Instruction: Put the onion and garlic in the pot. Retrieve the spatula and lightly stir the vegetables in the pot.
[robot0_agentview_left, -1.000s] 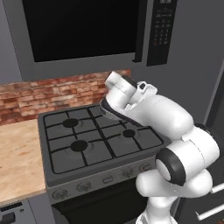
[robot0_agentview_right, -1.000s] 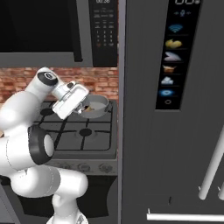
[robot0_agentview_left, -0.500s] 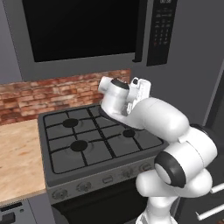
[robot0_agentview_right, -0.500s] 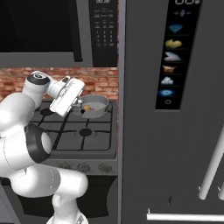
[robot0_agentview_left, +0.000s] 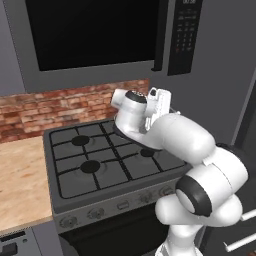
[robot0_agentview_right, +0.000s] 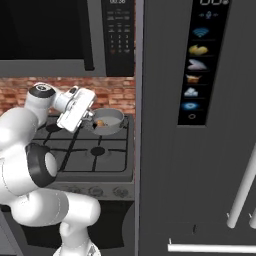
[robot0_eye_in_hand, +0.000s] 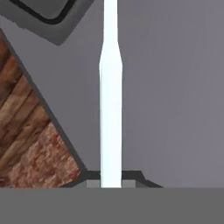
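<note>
While fingers clamp the spatula (robot0_eye_in_hand: 110, 109), its head is cut off.

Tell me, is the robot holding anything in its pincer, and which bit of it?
Yes. The pincer is shut on the spatula, gripping its thin pale handle, which sticks straight out from between the fingertips.

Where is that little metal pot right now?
The pot sits on the stove's back right burner in the right base view, beside the tall dark fridge, just past the gripper.
</note>
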